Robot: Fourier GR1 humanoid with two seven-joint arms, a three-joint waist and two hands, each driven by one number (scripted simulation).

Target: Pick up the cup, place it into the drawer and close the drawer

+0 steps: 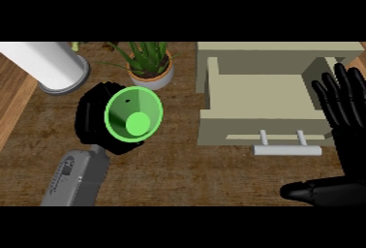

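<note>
The left hand (97,121) has its fingers curled round the green cup (133,115), held mouth-up above the tabletop (178,169) left of the open drawer (261,97), apparently for carrying across, while the right hand (343,111) rests open, fingers straight

A bright green cup (133,114) sits at about nine o'clock from the centre of the view. It is tipped so its round open mouth faces the viewer, showing a paler green oval base deep inside and a small dark spot on the inner wall near the upper rim.

A beige drawer (261,104) lies at about two o'clock, to the right of the cup and well apart from it. It is pulled open, its shallow rectangular tray showing a bare floor. A pale bar handle (286,149) on two posts juts from its front panel, toward five o'clock.
</note>
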